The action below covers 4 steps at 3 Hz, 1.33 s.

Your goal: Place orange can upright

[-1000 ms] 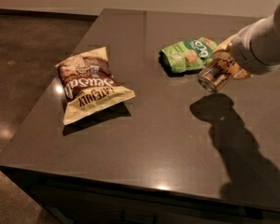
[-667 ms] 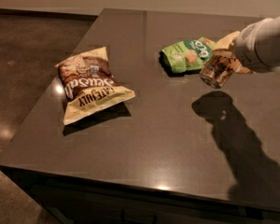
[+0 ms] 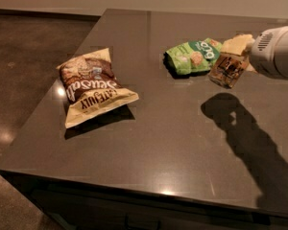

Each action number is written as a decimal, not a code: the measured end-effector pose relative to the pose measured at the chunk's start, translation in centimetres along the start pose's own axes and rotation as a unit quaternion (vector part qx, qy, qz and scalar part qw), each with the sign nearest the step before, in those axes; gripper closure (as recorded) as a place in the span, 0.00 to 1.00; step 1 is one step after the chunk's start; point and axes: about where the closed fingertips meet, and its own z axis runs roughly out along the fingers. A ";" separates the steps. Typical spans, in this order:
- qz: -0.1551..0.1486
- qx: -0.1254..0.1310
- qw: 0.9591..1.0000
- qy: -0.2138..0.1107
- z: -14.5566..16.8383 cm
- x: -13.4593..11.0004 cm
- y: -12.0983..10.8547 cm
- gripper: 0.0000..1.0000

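brown-and-cream snack bag [image 3: 93, 87]: white script plus dark block lettering, upside down to camera, can't read either; green bag [image 3: 194, 55]: white lettering, illegible; orange can [image 3: 226, 71], clamped in gripper [image 3: 237, 56] at right: black markings, no readable text

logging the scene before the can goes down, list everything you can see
slim orange-copper metal can with black markings: one, orange-copper, held tilted above the table's right rear, clear of the surface
brown and cream crinkled snack bag: one, brown and cream, lying on the table's left side
green plastic snack bag: one, green, lying at the rear, just left of the can
dark glossy table: one, grey-brown, fills most of the view
dark floor: brown, left of the table
white robot arm: one, white, coming in from the right edge
gripper: one, cream, at the arm's end, shut on the can
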 end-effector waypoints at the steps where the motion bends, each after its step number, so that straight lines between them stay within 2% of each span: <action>1: -0.009 0.043 0.999 0.016 -0.4 0.1 0.0 1.00; 2: -0.051 0.079 0.995 0.041 -1.2 0.1 0.1 1.00; 3: -0.104 0.091 0.989 0.054 -1.6 -0.2 0.3 1.00; 4: -0.139 0.094 0.984 0.060 -1.8 -0.3 0.2 1.00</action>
